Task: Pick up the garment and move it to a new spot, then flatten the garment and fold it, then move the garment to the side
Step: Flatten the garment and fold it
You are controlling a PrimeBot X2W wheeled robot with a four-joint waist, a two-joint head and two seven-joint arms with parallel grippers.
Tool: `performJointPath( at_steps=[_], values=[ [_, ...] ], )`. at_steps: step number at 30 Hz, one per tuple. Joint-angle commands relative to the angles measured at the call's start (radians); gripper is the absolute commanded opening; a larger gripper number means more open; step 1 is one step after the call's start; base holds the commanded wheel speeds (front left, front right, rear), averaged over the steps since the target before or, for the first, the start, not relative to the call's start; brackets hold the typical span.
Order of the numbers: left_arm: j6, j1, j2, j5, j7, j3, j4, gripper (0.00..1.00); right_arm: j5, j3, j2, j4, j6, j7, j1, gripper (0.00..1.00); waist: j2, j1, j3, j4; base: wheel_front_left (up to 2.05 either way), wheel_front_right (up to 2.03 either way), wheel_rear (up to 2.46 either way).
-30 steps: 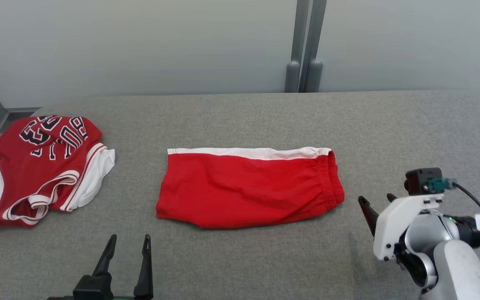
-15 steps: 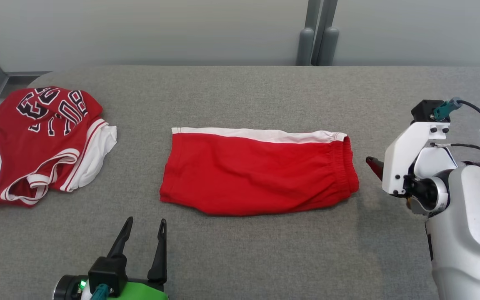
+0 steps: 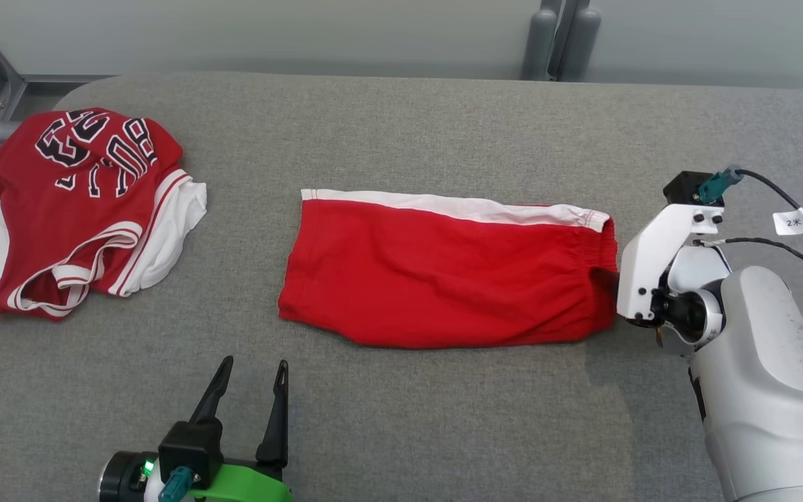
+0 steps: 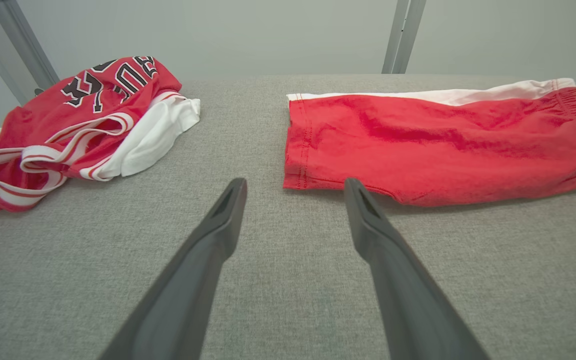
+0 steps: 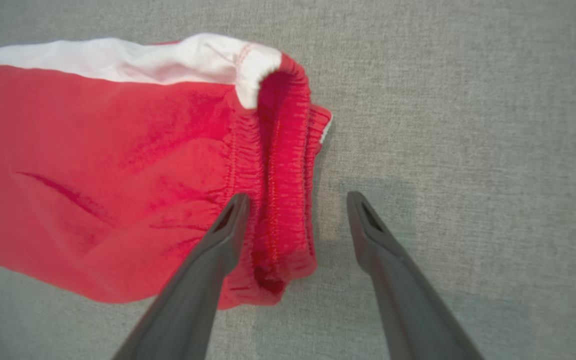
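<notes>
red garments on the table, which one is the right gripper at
The flat red shorts with the white band, mid-table: the open right gripper straddles their elastic waistband. The lettered jersey lies crumpled far to the left.

You have a counter (image 3: 443,118) covered in grey woven cloth, matt and slightly coarse. The red shorts (image 3: 443,279) are soft matt knit, puckered along the stitched waistband. The jersey (image 3: 74,216) is smoother cloth. The fingers (image 4: 218,230) look like matt dark plastic, the right forearm (image 3: 764,362) smooth and faintly glossy
</notes>
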Motion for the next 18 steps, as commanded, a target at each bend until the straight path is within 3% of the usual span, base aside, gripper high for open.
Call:
performJointPath(
  at_steps=[1,18],
  values=[
    [0.002,-0.016,0.002,-0.003,-0.005,-0.001,0.000,1.00,0.009,0.001,-0.003,0.017,0.000,-0.013,-0.013,1.00,0.0000,0.0000,0.004,0.000,0.00,0.00,0.00],
    [-0.010,-0.050,-0.007,-0.015,-0.008,-0.027,0.023,1.00,0.036,0.003,-0.001,0.292,0.000,-0.084,-0.132,1.00,0.0000,0.0000,0.063,0.047,0.00,0.00,0.00]
  ],
)
